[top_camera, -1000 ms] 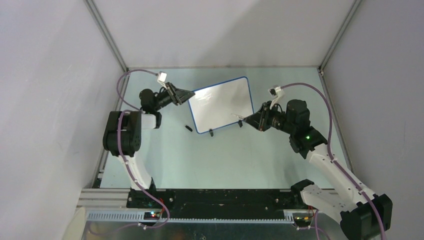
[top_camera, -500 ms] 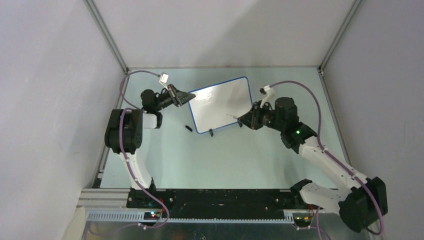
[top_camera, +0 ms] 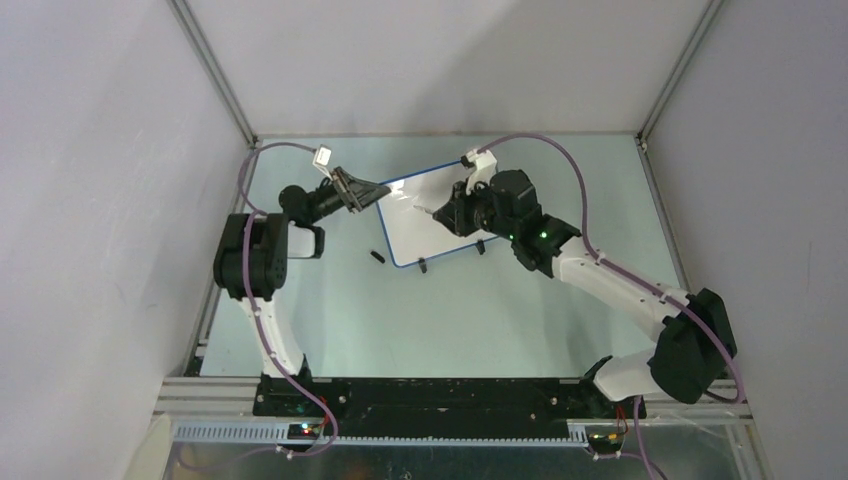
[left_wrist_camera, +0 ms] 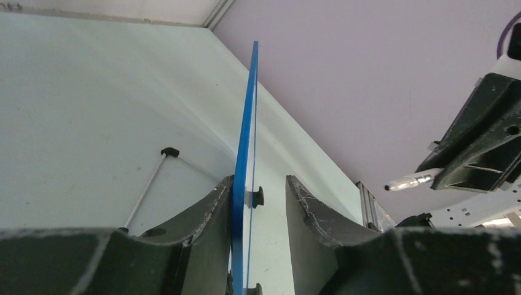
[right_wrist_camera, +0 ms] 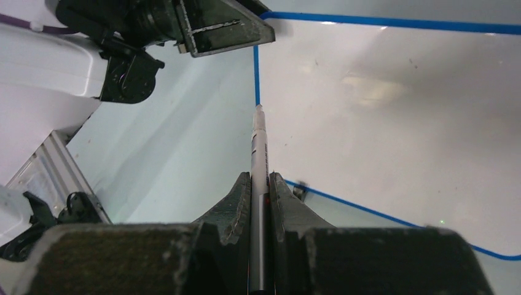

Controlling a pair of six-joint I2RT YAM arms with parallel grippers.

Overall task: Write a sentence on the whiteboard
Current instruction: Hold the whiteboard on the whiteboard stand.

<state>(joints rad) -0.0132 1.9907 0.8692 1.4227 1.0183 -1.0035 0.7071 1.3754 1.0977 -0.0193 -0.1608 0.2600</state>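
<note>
The whiteboard (top_camera: 420, 232), blue-framed, stands tilted on two black clip feet at the table's middle back. Its face is blank; no sentence shows on it. My left gripper (top_camera: 376, 191) straddles the board's upper left edge (left_wrist_camera: 244, 153). One finger touches the frame and the other stands apart, so the jaws are open. My right gripper (top_camera: 443, 213) is shut on a slim black-and-white marker pen (right_wrist_camera: 260, 144) and hovers over the board's left part. The pen's tip points at the board's left edge and also shows in the left wrist view (left_wrist_camera: 410, 180).
A small black cap (top_camera: 377, 257) lies on the table just left of the board's lower corner. The enclosure's grey walls and metal posts ring the table. The arm bases stand along the near edge.
My right arm has swung left and back with the marker, from the board's lower right corner to over its upper left part. The left gripper has hardly moved.
</note>
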